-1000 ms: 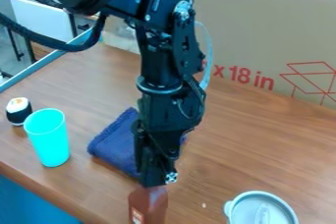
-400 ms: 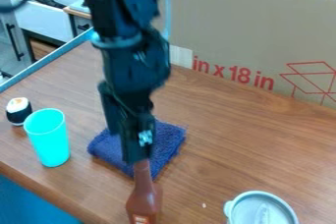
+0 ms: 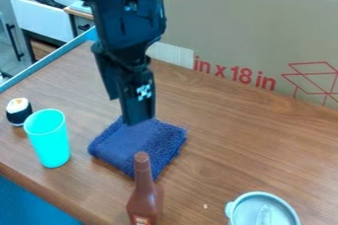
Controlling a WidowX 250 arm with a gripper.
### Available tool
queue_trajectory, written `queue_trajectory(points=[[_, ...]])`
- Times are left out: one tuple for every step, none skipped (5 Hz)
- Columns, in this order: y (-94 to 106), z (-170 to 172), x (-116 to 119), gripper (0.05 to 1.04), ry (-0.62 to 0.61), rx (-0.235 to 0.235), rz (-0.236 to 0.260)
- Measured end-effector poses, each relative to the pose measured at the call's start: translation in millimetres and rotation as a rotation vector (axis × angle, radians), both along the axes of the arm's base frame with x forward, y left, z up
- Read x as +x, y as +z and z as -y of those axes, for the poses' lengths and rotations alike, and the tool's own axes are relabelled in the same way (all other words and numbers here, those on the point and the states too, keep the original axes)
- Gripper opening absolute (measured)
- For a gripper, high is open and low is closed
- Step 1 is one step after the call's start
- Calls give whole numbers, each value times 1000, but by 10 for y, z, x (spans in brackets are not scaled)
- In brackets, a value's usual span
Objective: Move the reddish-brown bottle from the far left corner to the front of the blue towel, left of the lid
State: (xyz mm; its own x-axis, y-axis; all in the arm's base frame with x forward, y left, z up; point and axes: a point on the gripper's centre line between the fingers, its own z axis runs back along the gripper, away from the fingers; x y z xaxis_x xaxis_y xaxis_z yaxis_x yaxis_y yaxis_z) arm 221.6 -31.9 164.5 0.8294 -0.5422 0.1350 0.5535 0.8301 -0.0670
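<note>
Tool (image 3: 125, 110) near brown bottle (image 3: 144, 194); blue cloth (image 3: 158, 137) behind

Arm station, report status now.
Gripper in the air, jaws open, holding nothing. Brown bottle upright, untouched. Blue cloth right behind bottle; turquoise cup off to the side.

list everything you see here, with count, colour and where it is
bottle: one, brown, upright at the lower edge, below the cloth
cloth: one, dark blue, folded, mid-table
cup: one, turquoise, left
toy sushi: one, black and white, far left beside the cup
dish: one, pale grey, lower right, partly out of view
cardboard: one sheet, tan with red print, behind the table
table: one, brown wood, under them all
cabinet: one, white front, upper left background
arm: one, black, from the top edge
gripper: one, black, above the cloth, holding nothing
</note>
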Motion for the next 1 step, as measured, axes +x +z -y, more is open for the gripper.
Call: queue_trajectory(points=[[-86, -113, 124, 1001, 71, 76, 7]])
